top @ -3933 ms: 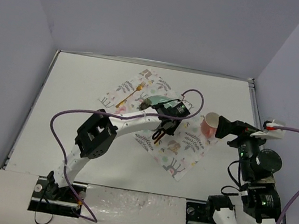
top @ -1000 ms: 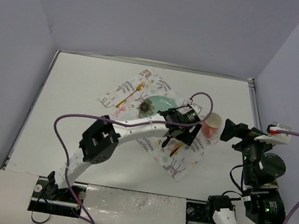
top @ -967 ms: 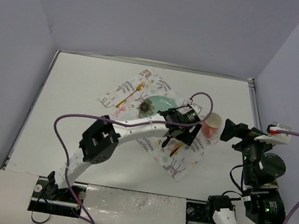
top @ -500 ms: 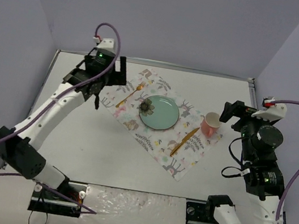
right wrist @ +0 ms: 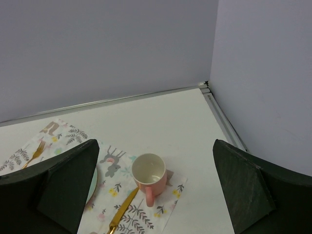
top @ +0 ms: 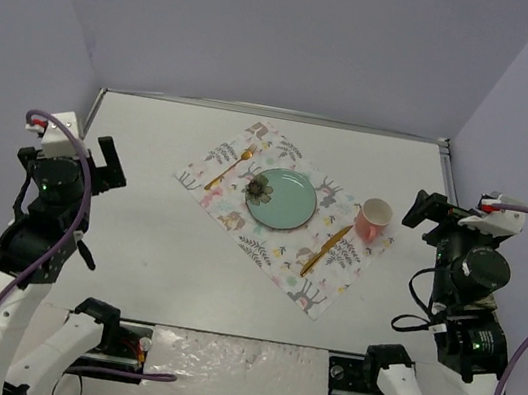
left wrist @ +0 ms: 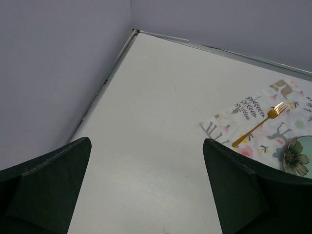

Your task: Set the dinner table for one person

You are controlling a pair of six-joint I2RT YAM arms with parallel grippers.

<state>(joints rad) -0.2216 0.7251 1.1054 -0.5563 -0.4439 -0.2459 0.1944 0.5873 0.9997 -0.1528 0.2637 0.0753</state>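
The white dinner table [top: 136, 237] carries a floral placemat [top: 280, 251] laid diagonally at its middle. On the mat a teal plate [top: 282, 200] lies with a gold fork [top: 231, 169] to its far left and a gold knife [top: 325, 249] to its right. A pink cup [top: 372, 219] stands upright on the mat's right corner. My left gripper [top: 110, 167] hangs open over the table's left edge, far from the mat, with nothing in it. Just right of the cup [right wrist: 150, 173] my right gripper [top: 421, 212] stands open and apart from it.
Grey walls enclose the table on three sides, with thin metal edging [top: 78, 146] along them. Bare tabletop [left wrist: 146, 122] stretches between the left gripper and the mat. Both arm bases sit at the near edge, with purple cables looping from the wrists.
The left arm left the knife on the mat beside the cup, swung past the far-left corner and drew back to the left edge, jaws open. The right arm shifted only slightly.
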